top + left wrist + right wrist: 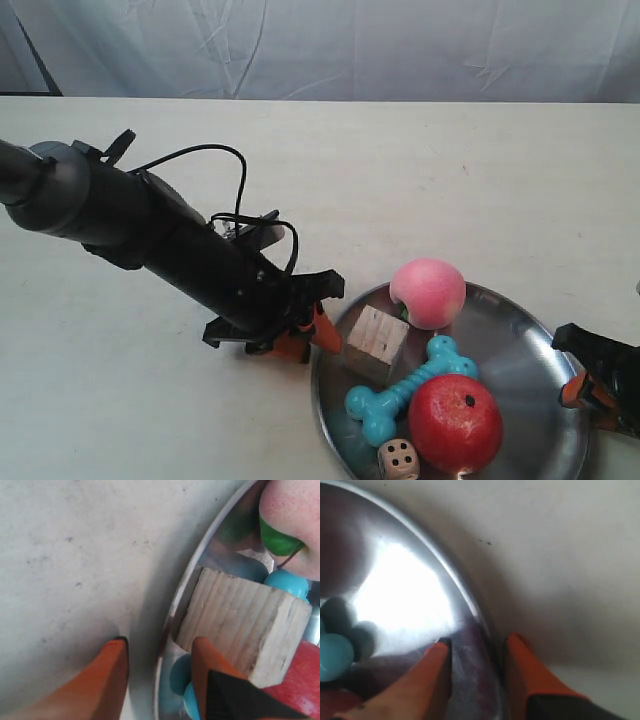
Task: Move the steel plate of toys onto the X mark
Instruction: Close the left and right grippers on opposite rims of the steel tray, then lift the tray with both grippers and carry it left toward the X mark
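The steel plate [525, 365] lies at the table's near right and holds the pink peach [428, 293], wooden cube [377, 340], turquoise bone [405, 390], red apple [455, 422] and die [398, 458]. My left gripper [160, 642], on the arm at the exterior view's left [315, 338], is open astride the plate's rim [172, 612]; one finger rests over the table, the other inside by the cube [240, 622]. My right gripper [480, 641], seen at the plate's opposite edge [582, 385], is open astride that rim [470, 607]. I cannot make out the X mark.
A white cloth backdrop [330, 45] hangs behind the table's far edge. Bare table [450, 170] stretches beyond and left of the plate. A tiny dark fleck [484, 542] marks the table outside the rim, too small to identify.
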Available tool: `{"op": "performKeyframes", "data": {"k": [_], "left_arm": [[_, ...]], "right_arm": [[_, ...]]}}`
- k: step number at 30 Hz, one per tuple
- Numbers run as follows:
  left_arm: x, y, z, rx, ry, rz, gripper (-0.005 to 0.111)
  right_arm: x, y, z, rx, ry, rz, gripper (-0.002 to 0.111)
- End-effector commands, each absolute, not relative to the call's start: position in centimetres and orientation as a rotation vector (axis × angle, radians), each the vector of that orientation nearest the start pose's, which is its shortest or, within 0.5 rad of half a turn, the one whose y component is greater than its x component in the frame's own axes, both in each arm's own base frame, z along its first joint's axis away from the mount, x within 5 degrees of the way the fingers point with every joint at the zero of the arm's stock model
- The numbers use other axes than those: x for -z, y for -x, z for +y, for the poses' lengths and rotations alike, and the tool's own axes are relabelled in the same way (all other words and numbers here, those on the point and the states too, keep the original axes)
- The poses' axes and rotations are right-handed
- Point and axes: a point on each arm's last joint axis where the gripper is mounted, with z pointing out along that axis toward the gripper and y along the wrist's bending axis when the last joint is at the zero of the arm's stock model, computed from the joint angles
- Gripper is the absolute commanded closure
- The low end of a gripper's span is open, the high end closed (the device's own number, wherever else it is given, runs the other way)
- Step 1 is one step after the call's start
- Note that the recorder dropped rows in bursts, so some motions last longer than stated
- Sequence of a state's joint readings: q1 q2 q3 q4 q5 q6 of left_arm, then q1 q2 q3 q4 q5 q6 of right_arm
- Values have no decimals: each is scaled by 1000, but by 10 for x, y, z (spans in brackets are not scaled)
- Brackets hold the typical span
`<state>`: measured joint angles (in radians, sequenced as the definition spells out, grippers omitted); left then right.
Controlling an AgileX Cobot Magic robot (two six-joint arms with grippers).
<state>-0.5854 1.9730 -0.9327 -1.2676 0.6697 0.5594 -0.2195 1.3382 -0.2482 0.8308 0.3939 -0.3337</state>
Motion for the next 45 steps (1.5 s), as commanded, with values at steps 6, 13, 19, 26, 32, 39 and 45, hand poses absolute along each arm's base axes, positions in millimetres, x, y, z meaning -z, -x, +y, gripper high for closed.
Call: {"op": "performKeyframes", "data": {"k": [6,13,19,26,32,39,45], "left_arm": [[-104,-242,-241,1114,-185,2996,67],[-98,-232,-251,1103,-248,3020,67],[-98,-231,-251,1103,-249,3020,88],[-101,-232,-252,1117,-314,3011,107],[-108,-237,-258,1142,-362,2985,107],[-109,-238,-258,1143,-379,2982,107],[-109,-236,-258,1156,-395,2993,107]], "right_arm": [[-123,-154,-7,-466,-859,2703,74],[-123,-154,-7,-467,-859,2702,74],[-123,-154,-7,-472,-858,2706,83],[-124,-154,-4,-504,-834,2714,108],[-125,-154,-1,-556,-791,2712,108],[-120,-155,1,-586,-780,2747,108],[-114,-158,5,-665,-734,2763,108]]}}
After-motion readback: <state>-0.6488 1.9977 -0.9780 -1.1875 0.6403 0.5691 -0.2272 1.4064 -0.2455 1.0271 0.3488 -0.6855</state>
